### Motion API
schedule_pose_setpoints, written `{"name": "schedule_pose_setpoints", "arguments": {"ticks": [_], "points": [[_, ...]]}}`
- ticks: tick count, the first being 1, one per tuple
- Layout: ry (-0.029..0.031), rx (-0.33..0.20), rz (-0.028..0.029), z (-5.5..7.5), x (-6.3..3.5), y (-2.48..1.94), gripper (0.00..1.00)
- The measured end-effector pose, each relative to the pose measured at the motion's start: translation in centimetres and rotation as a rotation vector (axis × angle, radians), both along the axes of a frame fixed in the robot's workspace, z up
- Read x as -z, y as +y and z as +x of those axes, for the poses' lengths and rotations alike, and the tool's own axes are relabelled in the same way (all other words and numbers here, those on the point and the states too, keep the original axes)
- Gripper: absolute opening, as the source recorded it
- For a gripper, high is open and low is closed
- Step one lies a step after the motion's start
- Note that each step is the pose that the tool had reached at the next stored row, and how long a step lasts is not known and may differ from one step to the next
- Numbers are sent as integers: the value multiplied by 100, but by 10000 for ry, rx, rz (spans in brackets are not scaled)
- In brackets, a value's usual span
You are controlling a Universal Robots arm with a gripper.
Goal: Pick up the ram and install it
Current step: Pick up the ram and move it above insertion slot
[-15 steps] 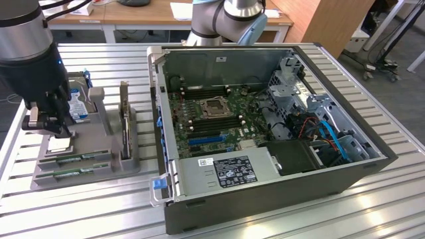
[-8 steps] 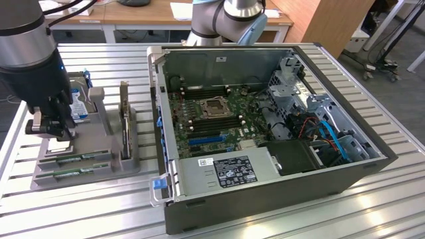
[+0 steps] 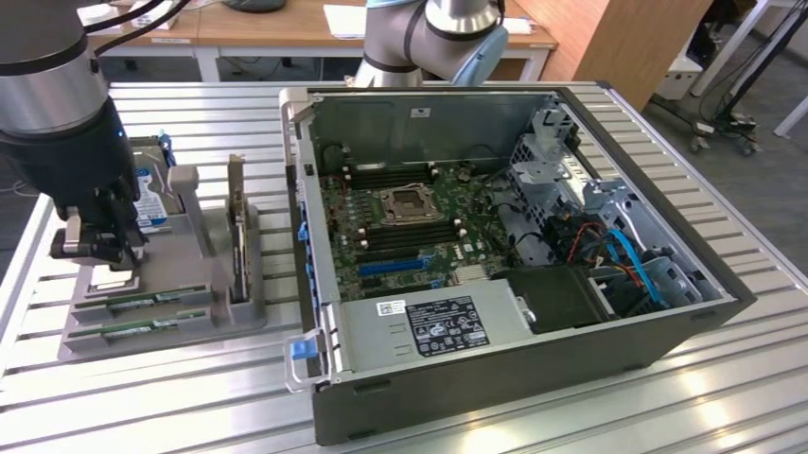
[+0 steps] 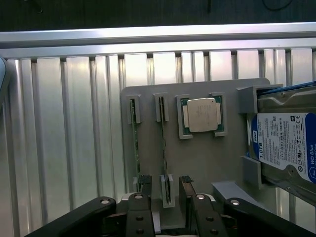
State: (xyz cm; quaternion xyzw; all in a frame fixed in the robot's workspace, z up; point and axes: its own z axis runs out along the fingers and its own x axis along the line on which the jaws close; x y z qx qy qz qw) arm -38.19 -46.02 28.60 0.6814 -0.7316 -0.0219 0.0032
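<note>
Two green ram sticks stand on edge in a grey holder point(image 3: 189, 322) on the table. In the exterior view they are the nearer ram point(image 3: 142, 328) and the farther ram point(image 3: 158, 301). My gripper point(image 3: 101, 255) hangs open just above the holder's left end in that view. In the wrist view the two black fingers point(image 4: 144, 186) stand either side of one end of the ram point(image 4: 163, 148) that sits closer to the processor chip, without gripping it. The other ram point(image 4: 134, 143) stands beside it, outside the fingers. The open computer case point(image 3: 505, 359) shows its motherboard point(image 3: 417, 208).
The holder also carries a processor chip point(image 4: 201, 114), a hard drive with a blue-white label point(image 4: 284, 148) and an upright dark expansion card point(image 3: 237, 227). The case stands at the exterior view's right on a ribbed metal table point(image 3: 151, 397). Desks and a wooden panel stand behind.
</note>
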Motion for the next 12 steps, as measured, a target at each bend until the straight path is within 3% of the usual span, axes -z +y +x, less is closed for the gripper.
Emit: {"name": "schedule_pose_setpoints", "arguments": {"ticks": [12], "points": [[-1, 0, 1, 0, 88, 0, 36]]}}
